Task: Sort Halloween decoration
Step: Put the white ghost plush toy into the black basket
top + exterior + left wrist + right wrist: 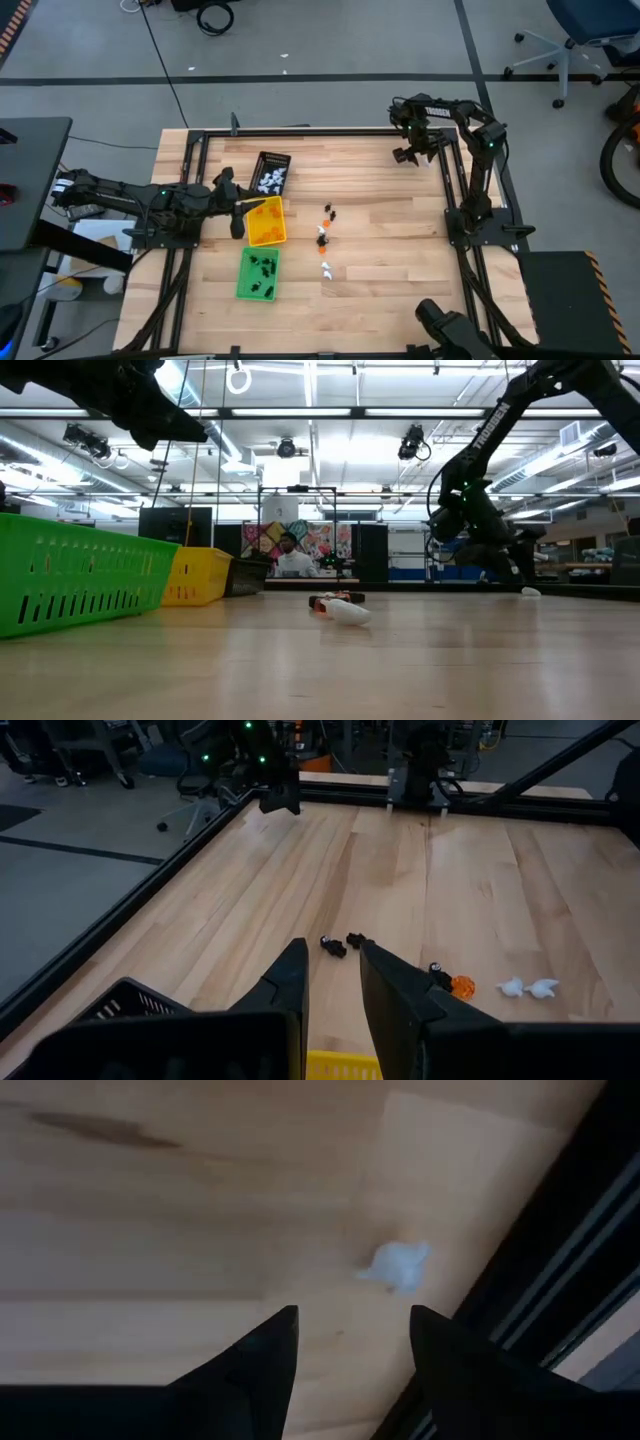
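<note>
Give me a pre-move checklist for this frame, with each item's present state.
1. Left pincer open and empty: ok.
2. Left pincer at the yellow tray: ok.
3. Right pincer open, white trinket ahead on the table: ok.
4. Loose trinkets remain mid-table: not ok, sorting unfinished.
5. Black tray holds white pieces, green tray dark ones: ok.
</note>
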Controlling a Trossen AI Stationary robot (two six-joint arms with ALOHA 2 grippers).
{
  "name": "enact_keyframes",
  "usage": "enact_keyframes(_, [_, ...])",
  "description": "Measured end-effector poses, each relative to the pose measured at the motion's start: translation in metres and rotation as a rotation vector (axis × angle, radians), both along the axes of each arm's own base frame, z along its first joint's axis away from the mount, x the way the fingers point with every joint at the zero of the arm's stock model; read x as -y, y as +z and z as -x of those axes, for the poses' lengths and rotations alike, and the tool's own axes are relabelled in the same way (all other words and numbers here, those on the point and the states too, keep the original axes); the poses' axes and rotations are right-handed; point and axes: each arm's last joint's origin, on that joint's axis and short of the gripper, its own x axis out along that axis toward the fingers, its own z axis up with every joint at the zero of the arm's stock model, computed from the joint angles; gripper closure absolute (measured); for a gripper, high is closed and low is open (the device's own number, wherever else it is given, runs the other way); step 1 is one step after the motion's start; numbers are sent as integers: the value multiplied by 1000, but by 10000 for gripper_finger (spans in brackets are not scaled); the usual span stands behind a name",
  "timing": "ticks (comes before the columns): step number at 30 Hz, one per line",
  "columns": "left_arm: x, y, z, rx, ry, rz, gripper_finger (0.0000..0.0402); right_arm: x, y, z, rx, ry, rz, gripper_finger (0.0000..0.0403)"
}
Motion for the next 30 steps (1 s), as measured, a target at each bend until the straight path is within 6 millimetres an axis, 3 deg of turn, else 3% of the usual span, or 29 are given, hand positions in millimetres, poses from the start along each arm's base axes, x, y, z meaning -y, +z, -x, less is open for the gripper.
enact_keyframes(7, [0, 0, 0, 1, 0, -1, 333, 5, 2, 3, 95, -7, -29, 207])
enact_keyframes(17, [0, -1, 0, -8, -1, -3, 333, -9, 34, -3, -88, 45, 217, 218])
enact_keyframes(30, [0, -1, 0, -5, 1, 3, 333, -10, 5, -6, -312, 38, 169, 279])
